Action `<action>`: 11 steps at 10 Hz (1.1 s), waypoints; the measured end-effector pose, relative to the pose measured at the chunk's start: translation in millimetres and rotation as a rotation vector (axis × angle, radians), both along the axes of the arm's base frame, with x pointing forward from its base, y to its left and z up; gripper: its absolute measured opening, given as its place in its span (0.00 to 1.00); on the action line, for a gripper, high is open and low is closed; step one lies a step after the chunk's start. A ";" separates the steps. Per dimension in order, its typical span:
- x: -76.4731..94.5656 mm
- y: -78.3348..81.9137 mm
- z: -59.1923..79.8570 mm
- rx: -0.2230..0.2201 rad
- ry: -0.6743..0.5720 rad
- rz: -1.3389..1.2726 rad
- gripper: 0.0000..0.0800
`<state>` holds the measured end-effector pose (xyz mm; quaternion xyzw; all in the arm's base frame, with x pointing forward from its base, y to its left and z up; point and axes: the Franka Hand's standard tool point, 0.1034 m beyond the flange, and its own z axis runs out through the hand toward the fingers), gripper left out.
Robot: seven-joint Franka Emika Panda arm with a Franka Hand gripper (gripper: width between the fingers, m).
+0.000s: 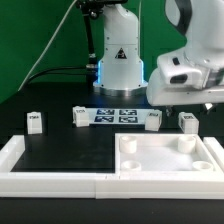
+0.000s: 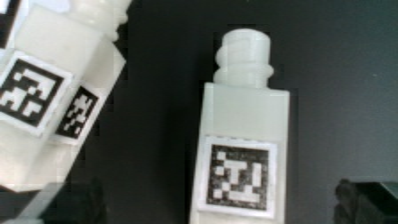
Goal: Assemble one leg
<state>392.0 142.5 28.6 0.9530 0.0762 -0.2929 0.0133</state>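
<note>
The gripper (image 1: 180, 104) has its jaws spread wide with nothing between the pads. In the wrist view two dark fingers show at the picture's border, clear of the leg (image 2: 240, 120), which lies flat on the black bench (image 1: 60, 150) between the jaws. This leg shows a rounded peg at one end and a square black-and-white tag on its upper face. Just beside it, across a narrow strip of bare bench, lies a second leg (image 2: 54, 90), angled against the first, with tags on two faces.

In the exterior view the hand hangs low near the bench's right edge, about midway from front to back. Two small white blocks sit under it, but I cannot tell which of them is the leg between the jaws. The marker board (image 1: 115, 115) lies flat at the bench's middle. To its left, a third leg (image 1: 78, 117) and a fourth leg (image 1: 33, 121) sit toward the left edge, well apart from the hand. The square piece (image 1: 165, 155) rests in the front right corner, its corner holes facing up. A white rail (image 1: 50, 182) runs along the front edge and turns up the left one. The robot base (image 1: 118, 60) stands at the back edge
</note>
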 end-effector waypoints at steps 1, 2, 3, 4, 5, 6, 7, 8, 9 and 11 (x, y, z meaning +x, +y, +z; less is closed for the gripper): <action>-4.4 -1.4 -1.7 -0.020 0.103 0.004 0.81; -6.2 -3.1 -3.9 -0.036 0.185 0.005 0.81; -9.2 -4.0 -4.7 -0.056 0.294 0.009 0.81; -7.3 -2.8 -9.4 -0.064 0.342 0.008 0.81; -7.7 -1.0 -13.3 -0.067 0.357 0.010 0.81; -8.9 1.0 -14.4 -0.067 0.354 0.015 0.81; -9.9 2.5 -15.0 -0.068 0.356 0.019 0.81; -10.2 3.2 -15.1 -0.067 0.356 0.021 0.81; -10.2 3.0 -15.1 -0.067 0.356 0.021 0.66; -10.2 3.1 -15.0 -0.067 0.356 0.021 0.36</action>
